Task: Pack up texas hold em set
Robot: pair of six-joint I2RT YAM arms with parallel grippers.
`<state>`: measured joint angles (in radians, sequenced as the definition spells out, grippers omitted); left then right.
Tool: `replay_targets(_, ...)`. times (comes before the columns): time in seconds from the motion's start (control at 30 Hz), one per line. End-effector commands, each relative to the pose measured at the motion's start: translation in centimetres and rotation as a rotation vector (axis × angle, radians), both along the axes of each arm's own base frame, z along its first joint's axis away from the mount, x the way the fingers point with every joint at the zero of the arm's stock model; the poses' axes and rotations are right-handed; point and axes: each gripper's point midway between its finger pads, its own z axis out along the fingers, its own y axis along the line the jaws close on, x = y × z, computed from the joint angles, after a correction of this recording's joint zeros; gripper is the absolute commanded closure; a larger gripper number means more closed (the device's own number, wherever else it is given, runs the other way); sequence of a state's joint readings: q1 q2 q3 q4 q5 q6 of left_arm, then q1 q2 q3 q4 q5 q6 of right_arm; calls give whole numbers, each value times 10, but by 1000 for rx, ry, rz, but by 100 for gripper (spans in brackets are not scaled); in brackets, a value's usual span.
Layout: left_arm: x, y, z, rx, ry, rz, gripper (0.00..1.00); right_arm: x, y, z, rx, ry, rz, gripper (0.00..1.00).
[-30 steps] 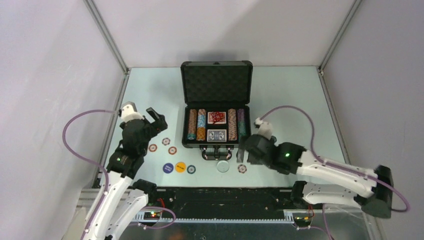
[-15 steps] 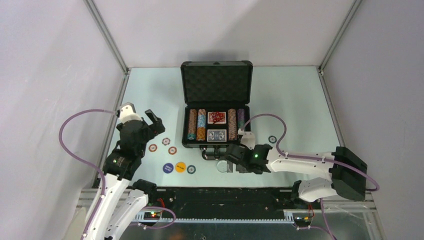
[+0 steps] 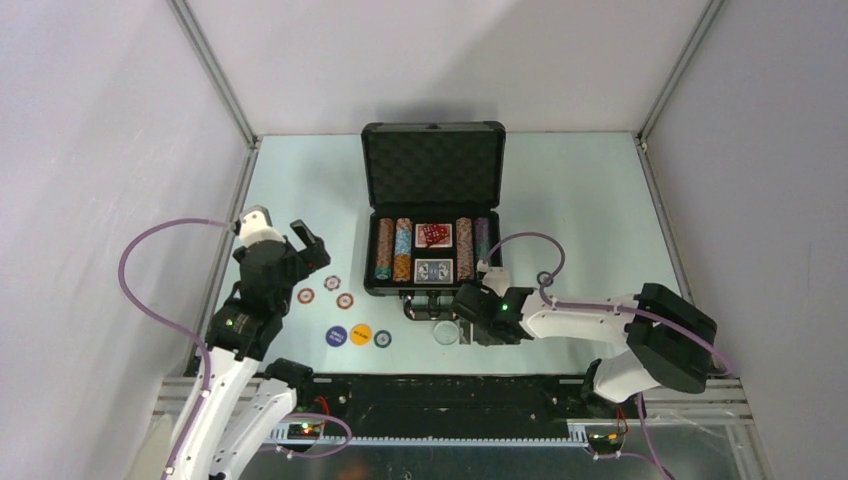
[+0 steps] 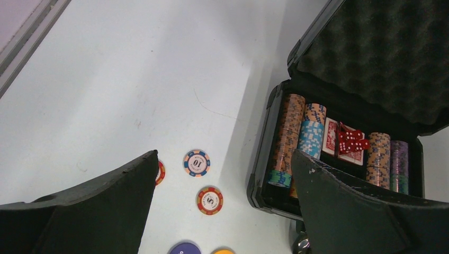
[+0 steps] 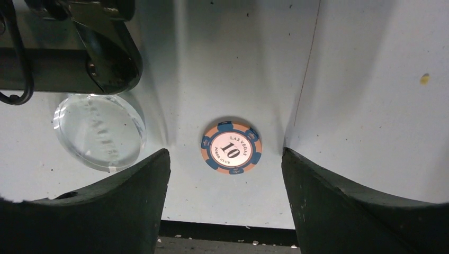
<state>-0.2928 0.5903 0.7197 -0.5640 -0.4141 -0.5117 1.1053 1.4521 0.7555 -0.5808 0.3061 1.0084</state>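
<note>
Poker chip (image 5: 231,147) centred under the open right gripper (image 5: 225,172)

Chip: peach with blue edge marks, numbered 10, lying flat and face up on the table (image 5: 238,63). It is round, so there is no long axis to line up with; by my reckoning the approach angle hardly matters.

Right gripper: jaws spread wide, holding nothing. One finger (image 5: 106,211) stands to either side of the chip, with bare table showing between them. Neither touches it. The chip sits about midway in the gap, straight below the wrist camera.

Neighbour: a clear round button (image 5: 99,138) lies beside the chip but apart from it, close to the left-hand finger. Likely risk: that finger nudges it on closing.

Top view: the right gripper is low near the table's front edge, covering the chip. The black case (image 3: 432,165) stands open just beyond it and slightly left, with chip rows, decks and red dice in its tray.

Left gripper (image 3: 308,240): wide open, empty, over the table's left side near three loose chips (image 3: 332,283), well apart from this one. The right arm is plainly nearer.

Judgement: drop, pinch the rim, carry to the case. A thin flat chip may slip.
</note>
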Motion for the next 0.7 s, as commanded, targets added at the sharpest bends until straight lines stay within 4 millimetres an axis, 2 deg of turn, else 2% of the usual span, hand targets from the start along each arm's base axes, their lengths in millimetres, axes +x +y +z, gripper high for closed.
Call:
replay_targets(0.0,2,-3,7,12,-11,-25,0,2,6,-14,-5,16,2,21)
replay_targets(0.33,2,-2,9,13,-20,-25,0,-2,-12,-27,-97,46,-7,34)
replay_targets(0.67,0,0,10,-6,-31,-2,1,-21,-22,-33,-164,91,34,39)
